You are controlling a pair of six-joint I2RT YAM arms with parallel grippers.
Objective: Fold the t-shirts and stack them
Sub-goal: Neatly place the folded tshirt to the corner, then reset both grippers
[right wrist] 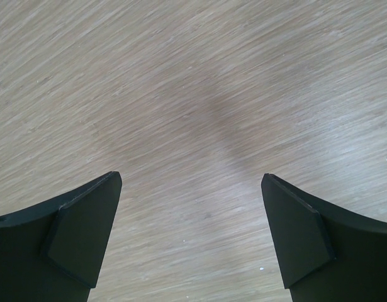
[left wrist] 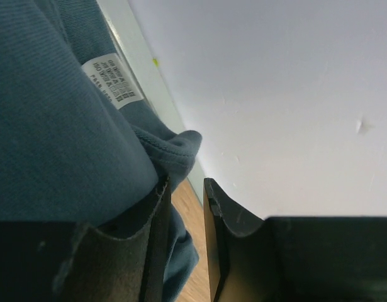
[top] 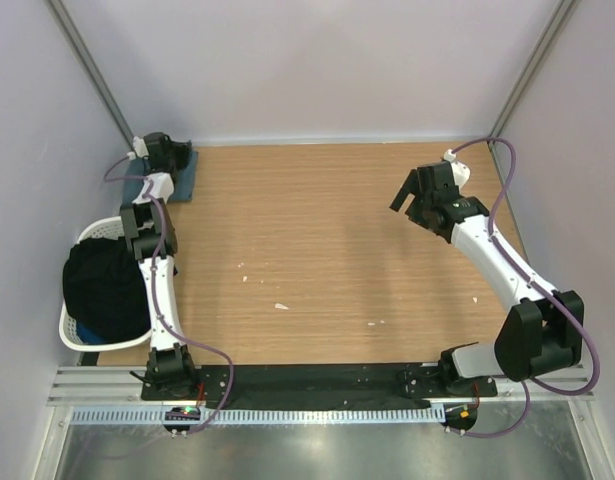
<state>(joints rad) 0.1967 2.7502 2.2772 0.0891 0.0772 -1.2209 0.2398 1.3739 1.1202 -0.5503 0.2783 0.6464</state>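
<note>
1 slate blue-grey t-shirt [top: 184, 178] lies folded in the far left corner of the wooden table [top: 327, 250], up against the wall [left wrist: 275, 94]. In the left wrist view its finely ribbed knit fills the left side [left wrist: 48, 138], with a small white printed label [left wrist: 111, 80] on it and a stitched hem edge curling down just above the fingers. The left gripper [top: 159, 150] is on the shirt; its 2 fingers [left wrist: 149, 251] stand close together with a narrow gap, and cloth shows low in that gap, but I cannot tell if a fold is pinched. The right gripper [top: 415, 195] hangs over bare wood on the right, well apart from the shirt, fingers [right wrist: 80, 233] spread wide and holding nothing. A white laundry basket [top: 75, 335] beside the table's left edge holds a heap of black cloth [top: 105, 285].
</note>
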